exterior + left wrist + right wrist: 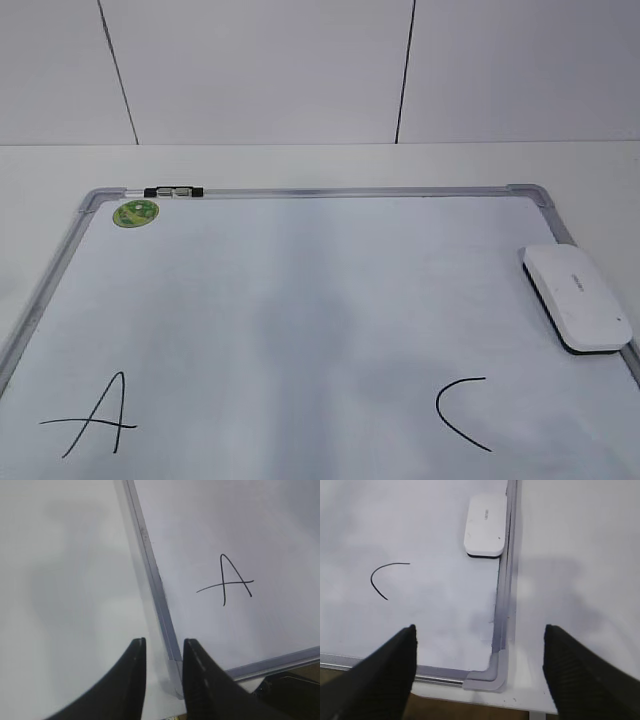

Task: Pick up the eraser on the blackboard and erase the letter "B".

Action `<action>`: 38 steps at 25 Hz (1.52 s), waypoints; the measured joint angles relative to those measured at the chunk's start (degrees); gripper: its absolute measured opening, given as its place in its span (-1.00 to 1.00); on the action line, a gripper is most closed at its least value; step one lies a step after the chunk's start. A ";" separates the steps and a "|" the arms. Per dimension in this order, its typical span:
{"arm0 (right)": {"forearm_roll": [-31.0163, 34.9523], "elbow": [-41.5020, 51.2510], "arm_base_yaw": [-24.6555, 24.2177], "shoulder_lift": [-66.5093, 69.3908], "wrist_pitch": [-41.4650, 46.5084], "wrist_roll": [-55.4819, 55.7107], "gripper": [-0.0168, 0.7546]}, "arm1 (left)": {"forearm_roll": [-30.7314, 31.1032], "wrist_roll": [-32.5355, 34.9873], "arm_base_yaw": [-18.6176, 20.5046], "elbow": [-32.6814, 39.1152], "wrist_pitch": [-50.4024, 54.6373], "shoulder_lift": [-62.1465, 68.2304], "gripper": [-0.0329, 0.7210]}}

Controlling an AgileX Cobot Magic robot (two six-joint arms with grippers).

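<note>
The eraser, a flat white block with a dark base, lies on the blackboard at its right edge; it also shows in the right wrist view. A black "A" is at the front left and a black "C" at the front right. No letter "B" shows between them, only a faint grey smear. Neither gripper is in the exterior view. My left gripper is narrowly open and empty over the board's near left corner. My right gripper is wide open and empty above the near right corner, well short of the eraser.
A small black-and-clear marker lies on the board's far frame beside a round green sticker. The board rests on a white table with a white tiled wall behind. The table's front edge shows just below the board's corner cap.
</note>
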 joint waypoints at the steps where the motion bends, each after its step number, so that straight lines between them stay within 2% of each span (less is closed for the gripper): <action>1: 0.00 1.30 0.00 -0.49 -0.26 -0.31 0.57 | -0.23 0.12 0.00 1.59 -0.30 -2.00 -0.39; 7: 0.00 2.27 0.00 -1.39 -3.09 -1.10 0.57 | -1.17 0.36 0.00 8.64 -3.95 -14.03 -0.39; 13: 0.50 3.84 0.00 -1.64 -5.31 -1.14 0.57 | -1.66 0.36 0.00 9.94 -4.98 -22.74 -0.39; 25: 0.60 4.07 0.00 -3.13 -5.44 -1.14 0.57 | -0.77 -1.54 0.00 10.10 -5.39 -23.46 -0.38; 30: 0.60 4.07 0.00 -3.13 -5.44 -1.14 0.57 | 3.55 -1.80 0.00 10.10 -5.39 -23.46 -0.38; 38: 0.60 4.07 0.00 -3.13 -5.44 -1.14 0.57 | 1.92 -1.89 1.93 10.10 -5.40 -23.46 -0.38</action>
